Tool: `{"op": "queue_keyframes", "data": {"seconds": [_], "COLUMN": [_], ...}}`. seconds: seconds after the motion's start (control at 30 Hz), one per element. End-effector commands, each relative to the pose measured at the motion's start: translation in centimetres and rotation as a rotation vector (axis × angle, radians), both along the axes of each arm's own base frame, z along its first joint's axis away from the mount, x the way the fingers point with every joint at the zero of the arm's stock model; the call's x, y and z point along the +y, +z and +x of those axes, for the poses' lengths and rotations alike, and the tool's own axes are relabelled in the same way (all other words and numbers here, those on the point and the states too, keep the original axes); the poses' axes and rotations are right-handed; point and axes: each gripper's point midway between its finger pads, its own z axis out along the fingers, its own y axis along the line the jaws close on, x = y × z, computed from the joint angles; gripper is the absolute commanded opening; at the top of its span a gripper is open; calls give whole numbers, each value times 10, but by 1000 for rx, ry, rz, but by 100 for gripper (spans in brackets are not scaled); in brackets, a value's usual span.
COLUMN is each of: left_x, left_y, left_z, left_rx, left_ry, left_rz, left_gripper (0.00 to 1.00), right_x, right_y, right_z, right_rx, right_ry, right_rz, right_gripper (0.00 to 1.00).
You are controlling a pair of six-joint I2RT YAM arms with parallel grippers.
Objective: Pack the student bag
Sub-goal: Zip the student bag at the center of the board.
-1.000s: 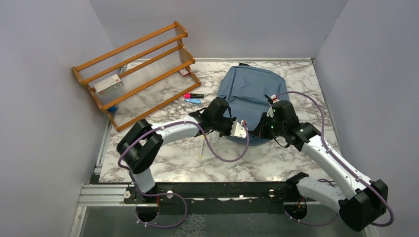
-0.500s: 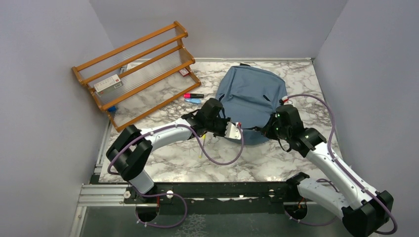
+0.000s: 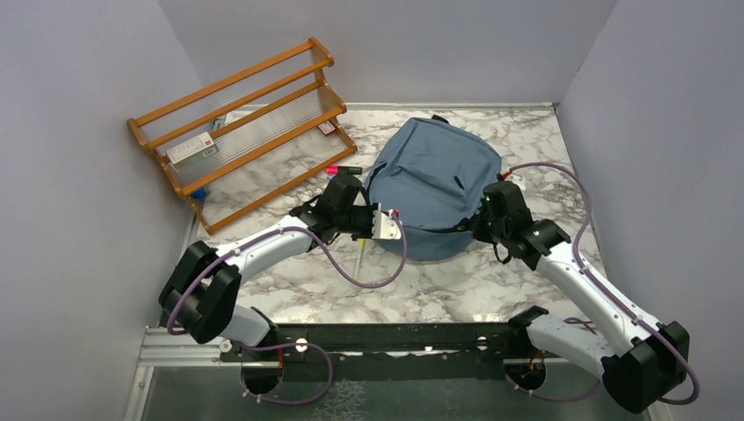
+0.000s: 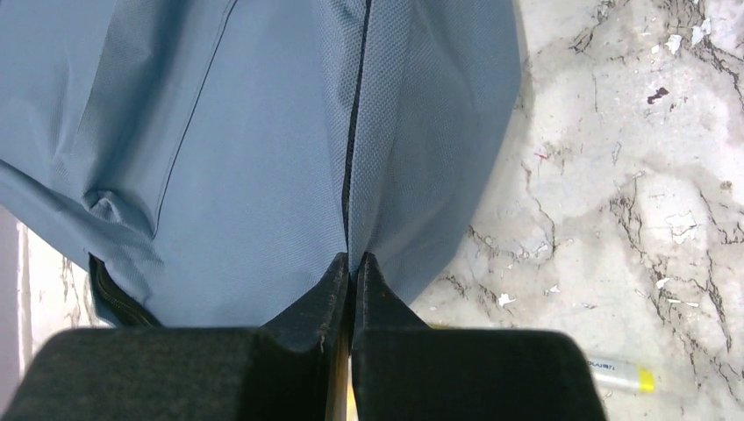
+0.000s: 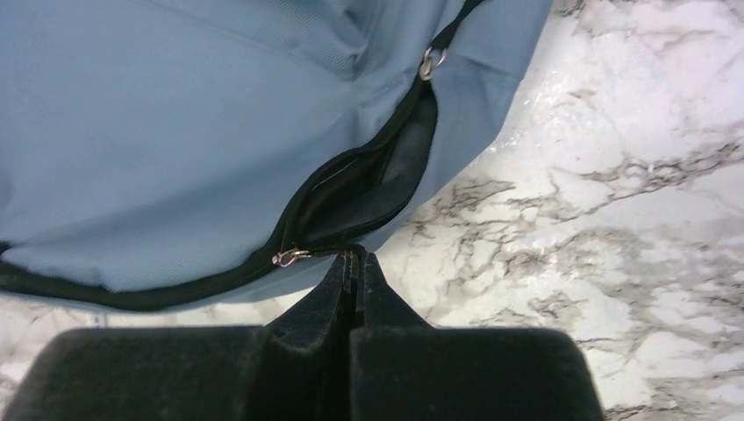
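One bag (image 3: 434, 189) lies flat on the marble tabletop (image 3: 456, 289). One wooden rack (image 3: 246, 132) stands to its left, one pink marker (image 3: 336, 168) sits between the two, and one pen (image 3: 358, 260) lies off the bag's near-left edge. Two arms are on it! Left jaws: clenched, with a pinch of the bag's blue fabric caught at a seam (see the cloth pucker into the tips). Left arm (image 3: 263, 250) lies low, stretched toward the bag. Right jaws: pressed together too, tips against the bag's near-right edge beside the gaping zipper (image 5: 351, 193) and its pull (image 5: 289, 257). Whether they've caught any cloth, can't tell. Right arm (image 3: 570, 272) is bent, wrist angled at the bag.
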Motion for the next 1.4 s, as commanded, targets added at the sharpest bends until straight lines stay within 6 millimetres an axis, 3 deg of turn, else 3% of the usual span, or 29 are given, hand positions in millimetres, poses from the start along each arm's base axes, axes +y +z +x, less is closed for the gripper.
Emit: {"op": "queue_keyframes", "data": {"seconds": [0.0,0.27,0.3,0.43,0.5,0.67,0.87,1.13,1.27,1.37], "left_x": [21,24,23,10,0,-41,-104,-160,-172,-172], "left_y": [-2,5,6,24,38,67,91,48,25,7], "left_z": [0,-2,-3,-8,-10,-26,-50,-57,-51,-35], "left_rx": [-10,-27,-22,-2,35,61,74,69,65,24], "left_ry": [46,44,40,17,18,-14,-58,-42,9,111], "left_rz": [38,13,7,-77,-134,-233,-331,-265,-234,-192], "left_gripper": [0,0,3,31,41,51,53,54,55,55], "right_x": [-26,-53,-51,-30,-16,4,3,1,-1,-1], "right_y": [5,-14,-12,4,11,9,2,10,10,10], "right_z": [22,50,53,57,52,36,27,24,22,21], "right_rx": [-35,16,15,-40,-62,-50,-27,-41,-40,-38], "right_ry": [-75,-94,-81,35,119,231,222,209,205,202], "right_rz": [-101,-31,-22,48,99,173,183,179,175,172], "right_gripper": [0,0,1,1,0,1,1,1,1,1]}}
